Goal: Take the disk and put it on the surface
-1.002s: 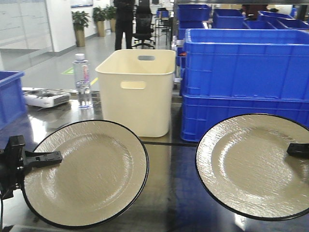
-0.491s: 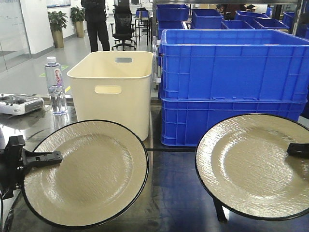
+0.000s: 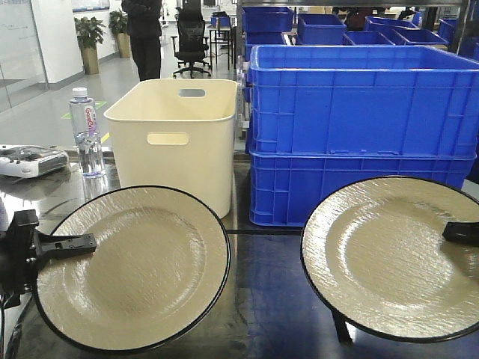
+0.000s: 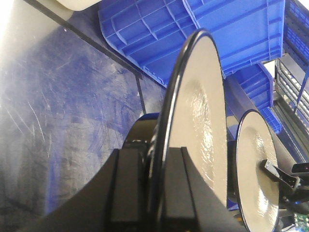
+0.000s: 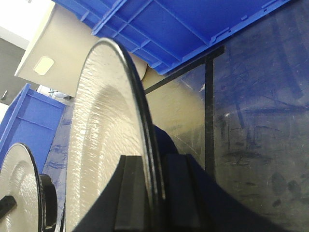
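Two beige disks with black rims are held up over the dark glossy surface (image 3: 266,299). My left gripper (image 3: 75,243) is shut on the left rim of the left disk (image 3: 135,269). In the left wrist view its jaws (image 4: 157,159) pinch that disk (image 4: 203,111) edge-on. My right gripper (image 3: 456,232) is shut on the right rim of the right disk (image 3: 389,258). The right wrist view shows its jaws (image 5: 152,164) clamped on this disk (image 5: 104,121). Both disks tilt toward the camera, side by side and apart.
Behind the disks stand a cream bin (image 3: 183,138) and stacked blue crates (image 3: 359,127). A black tape line (image 3: 254,232) crosses the surface. A water bottle (image 3: 86,131) and a white device (image 3: 30,158) sit at the far left. A person (image 3: 142,30) stands far back.
The bin, crates and bottle slid left in the front view during the first half second, then held still. Both disks stay gripped at the same places in view.
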Tool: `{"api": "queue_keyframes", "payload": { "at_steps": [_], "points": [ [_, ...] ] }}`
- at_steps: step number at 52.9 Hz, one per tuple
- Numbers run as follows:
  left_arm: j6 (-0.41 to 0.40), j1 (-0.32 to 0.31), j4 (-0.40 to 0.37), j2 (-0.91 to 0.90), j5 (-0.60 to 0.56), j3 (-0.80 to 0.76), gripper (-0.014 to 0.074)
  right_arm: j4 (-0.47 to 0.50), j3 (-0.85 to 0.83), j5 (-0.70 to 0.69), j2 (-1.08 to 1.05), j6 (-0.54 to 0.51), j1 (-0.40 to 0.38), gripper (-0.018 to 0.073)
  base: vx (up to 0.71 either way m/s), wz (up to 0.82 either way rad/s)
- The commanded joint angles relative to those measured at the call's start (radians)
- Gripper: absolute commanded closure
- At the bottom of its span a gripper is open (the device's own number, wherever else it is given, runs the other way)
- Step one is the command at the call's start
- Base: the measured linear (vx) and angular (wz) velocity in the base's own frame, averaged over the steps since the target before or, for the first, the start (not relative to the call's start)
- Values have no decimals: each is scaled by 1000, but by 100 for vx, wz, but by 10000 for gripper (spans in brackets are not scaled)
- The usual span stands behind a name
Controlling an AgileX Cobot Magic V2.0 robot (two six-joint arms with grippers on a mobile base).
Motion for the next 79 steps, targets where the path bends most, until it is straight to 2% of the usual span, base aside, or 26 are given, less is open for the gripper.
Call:
{"api": "queue_keyframes", "payload": {
  "at_steps": [1,15,27,31,36,41,50,56,62,71,79],
  "points": [
    [-14,-3,-167,-50,73,-29,604,124,-31,19,-35,6,-3,568,0,0],
    [-14,-4,-171,-50,59,-29,604,138,-31,10,-35,6,-3,568,0,0],
    [-14,-21,-176,-47,25,-29,602,192,-31,-18,-35,5,-3,568,0,0],
    [-14,-60,-176,-44,-40,-29,601,221,-31,-30,-35,5,-3,568,0,0],
    [-14,-133,-176,-25,-151,-36,598,257,-31,-33,-35,4,-3,568,0,0],
    [-14,-208,-176,26,-212,-91,598,281,-31,-33,-35,1,-3,568,0,0],
    [-14,-309,-172,158,-231,-216,598,281,-31,-33,-35,-1,-3,568,0,0],
    [-11,-345,-171,236,-257,-271,596,281,-31,-33,-35,-1,-3,568,0,0],
    [27,-371,-171,289,-278,-306,584,281,-31,-33,-35,-5,-3,568,0,0],
    [96,-397,-176,320,-336,-317,499,281,-31,-27,-35,-5,-3,568,0,0],
    [110,-400,-167,322,-337,-317,325,281,-31,-26,-35,-25,-3,568,0,0]
  ]
}}
